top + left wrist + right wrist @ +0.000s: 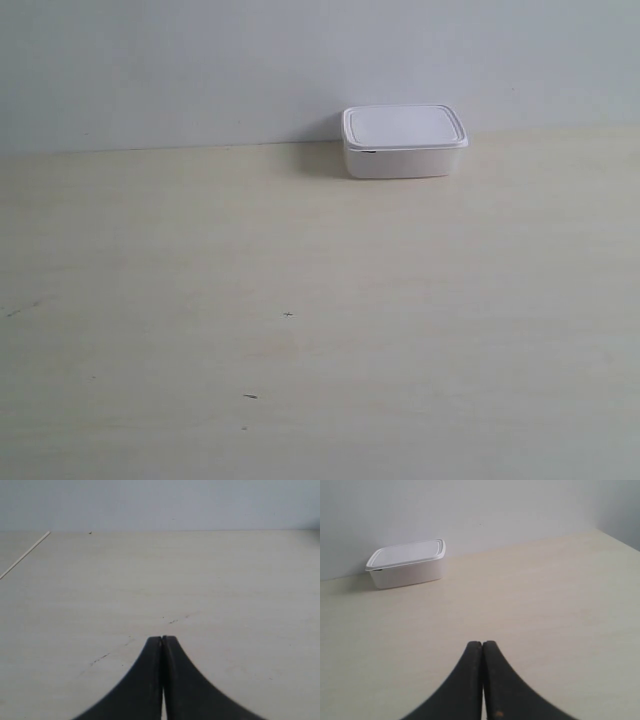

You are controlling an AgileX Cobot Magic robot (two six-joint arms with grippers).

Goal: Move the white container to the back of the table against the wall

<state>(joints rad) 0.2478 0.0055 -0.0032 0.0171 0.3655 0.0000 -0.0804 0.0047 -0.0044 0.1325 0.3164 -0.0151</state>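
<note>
The tabletop (pixel 420 300) is wide, of pale cream wood grain, and it reaches back to the wall (pixel 200 70). On it lies the white container (pixel 404 141), with its lid on, at about 1 o'clock from the centre in the exterior view, at the back edge by the wall. A few tiny dark marks (pixel 288 315) are on the surface toward 7 o'clock.

White container (pixel 404 143): smooth plastic, slight sheen. Table (pixel 300 300): matt pale wood-grain. Wall (pixel 200 60): plain matt.
</note>
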